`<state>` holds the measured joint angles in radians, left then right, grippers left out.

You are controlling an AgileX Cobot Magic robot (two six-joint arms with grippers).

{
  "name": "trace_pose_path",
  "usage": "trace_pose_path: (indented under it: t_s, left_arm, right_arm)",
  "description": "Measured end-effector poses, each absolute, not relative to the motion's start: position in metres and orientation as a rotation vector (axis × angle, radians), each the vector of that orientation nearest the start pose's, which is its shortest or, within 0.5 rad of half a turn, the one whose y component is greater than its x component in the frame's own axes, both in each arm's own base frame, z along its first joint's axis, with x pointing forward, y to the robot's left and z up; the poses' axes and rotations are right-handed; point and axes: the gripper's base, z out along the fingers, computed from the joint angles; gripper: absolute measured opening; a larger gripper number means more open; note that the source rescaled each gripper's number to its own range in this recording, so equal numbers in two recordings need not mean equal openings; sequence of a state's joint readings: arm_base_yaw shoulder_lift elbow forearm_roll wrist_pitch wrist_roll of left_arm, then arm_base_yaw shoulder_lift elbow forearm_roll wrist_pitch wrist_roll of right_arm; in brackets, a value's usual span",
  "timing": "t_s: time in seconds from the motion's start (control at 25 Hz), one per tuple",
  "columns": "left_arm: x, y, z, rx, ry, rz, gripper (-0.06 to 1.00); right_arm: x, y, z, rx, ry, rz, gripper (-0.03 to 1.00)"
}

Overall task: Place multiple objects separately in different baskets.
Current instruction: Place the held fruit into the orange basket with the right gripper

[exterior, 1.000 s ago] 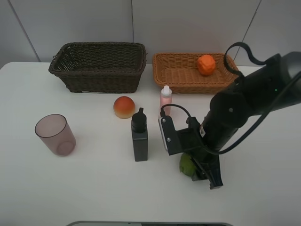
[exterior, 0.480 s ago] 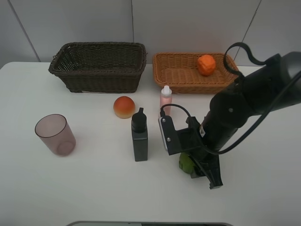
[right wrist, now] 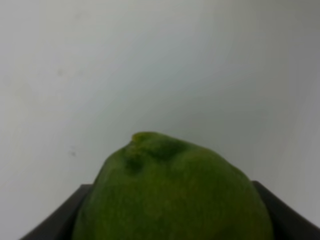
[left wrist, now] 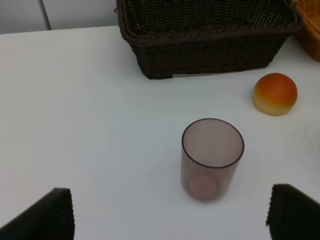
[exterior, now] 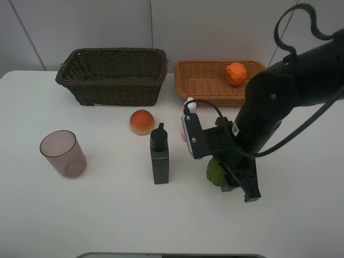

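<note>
While the right gripper (exterior: 230,180) clamps its jaws on the green citrus (exterior: 214,170), the fruit is being lifted just above the front middle of the table (exterior: 107,215), just right of the black bottle (exterior: 159,156), which stands upright. The right wrist view shows the citrus filling the space between the two dark fingers (right wrist: 50,222), pressed against both. The pink bottle (exterior: 188,102) stands behind the right arm's wrist, only its white cap and a sliver of its body showing. The peach-like fruit (exterior: 142,121) rests on the table in front of the dark brown basket (exterior: 113,75), near the black bottle but apart from it. The tangerine (exterior: 235,73) lies in the light tan basket (exterior: 207,86), towards its right end. The mauve cup (exterior: 63,153) stands upright, well to the left. The left gripper (left wrist: 170,217) holds its jaws wide apart, with the cup on the table ahead of them.
</note>
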<state>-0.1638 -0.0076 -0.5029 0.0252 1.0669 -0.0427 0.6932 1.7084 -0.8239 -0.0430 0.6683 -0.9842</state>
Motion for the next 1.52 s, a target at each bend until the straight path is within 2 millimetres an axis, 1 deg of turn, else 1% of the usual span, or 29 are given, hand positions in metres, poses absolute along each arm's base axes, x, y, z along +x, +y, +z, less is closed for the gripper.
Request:
trace_pose_path:
  t_s: [0.08,0.28,0.32,0.56,0.68,0.88,1.0,1.16,1.2,1.28,1.36,1.52]
  left_arm:
    - [-0.006,0.003,0.278,0.122,2.037,-0.099,1.0]
    - [-0.006,0.003,0.278,0.122,2.037,-0.099,1.0]
    - [-0.006,0.003,0.278,0.122,2.037,-0.099,1.0]
    - [-0.006,0.003,0.278,0.122,2.037,-0.099,1.0]
    - [-0.006,0.003,0.278,0.122,2.037,-0.099,1.0]
    - [-0.006,0.003,0.278,0.122,2.037,-0.099,1.0]
    - [-0.006,0.003,0.278,0.122,2.037,-0.099,1.0]
    - [-0.006,0.003,0.278,0.122,2.037,-0.099,1.0]
    - [-0.006,0.003,0.278,0.122,2.037,-0.099,1.0]
    - [-0.006,0.003,0.278,0.122,2.037,-0.099,1.0]
    - [-0.006,0.003,0.278,0.122,2.037,-0.099,1.0]
    - [-0.006,0.003,0.278,0.122,2.037,-0.099,1.0]
  right_arm:
    - [0.222,0.176,0.155,-2.299,2.045,-0.055,0.41]
    - [0.24,0.175,0.183,-2.241,2.179,-0.004,0.41]
    - [0.249,0.175,0.194,-2.162,2.237,-0.008,0.41]
    - [0.279,0.173,0.224,-1.788,2.401,-0.029,0.41]
    - [0.293,0.167,0.238,-1.582,2.472,-0.032,0.41]
    - [0.317,0.151,0.256,-1.103,2.607,0.0,0.41]
    - [0.335,0.138,0.26,-0.836,2.678,0.021,0.41]
    - [0.363,0.124,0.252,-0.548,2.762,0.005,0.41]
    - [0.371,0.12,0.246,-0.483,2.79,-0.003,0.41]
    - [0.385,0.116,0.244,-0.379,2.799,-0.017,0.41]
    - [0.4,0.111,0.238,-0.29,2.807,-0.032,0.41]
    - [0.425,0.102,0.229,-0.176,2.802,-0.044,0.41]
